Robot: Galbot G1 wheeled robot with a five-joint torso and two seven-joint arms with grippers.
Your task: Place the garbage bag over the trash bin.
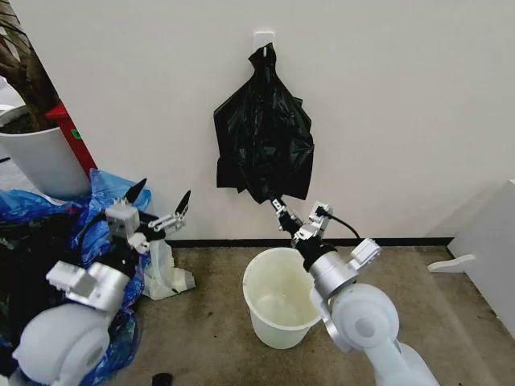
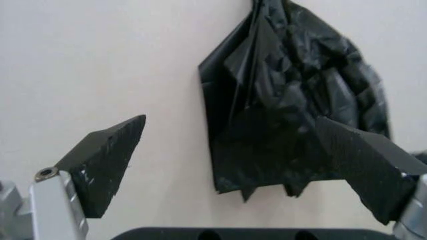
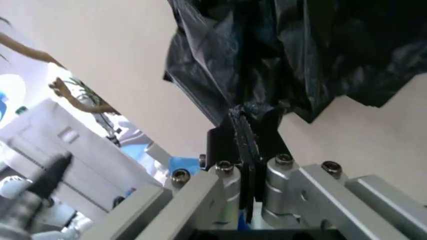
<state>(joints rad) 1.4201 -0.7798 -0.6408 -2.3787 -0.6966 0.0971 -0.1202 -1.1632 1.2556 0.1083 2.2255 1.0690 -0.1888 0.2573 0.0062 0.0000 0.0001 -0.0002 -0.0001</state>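
A fan-shaped bunch of black bags [image 1: 264,137] hangs from a white wall hook [image 1: 263,36]. My right gripper [image 1: 279,203] is shut on the lower edge of the black plastic, the garbage bag [image 3: 300,50], which I cannot separate from the rest of the bunch. In the right wrist view the jaws pinch the plastic at the right gripper [image 3: 250,117]. The trash bin [image 1: 273,330], a cream-white bucket, stands upright on the floor right below. My left gripper [image 1: 162,193] is open and raised to the left; in its wrist view the left gripper [image 2: 233,165] faces the bunch [image 2: 293,90] from a distance.
A white plant pot [image 1: 36,161] and a red object [image 1: 72,137] stand at the far left. Blue plastic bags [image 1: 105,193] pile beside my left arm, with a white bag [image 1: 165,277] on the floor. White furniture [image 1: 491,241] is at the right.
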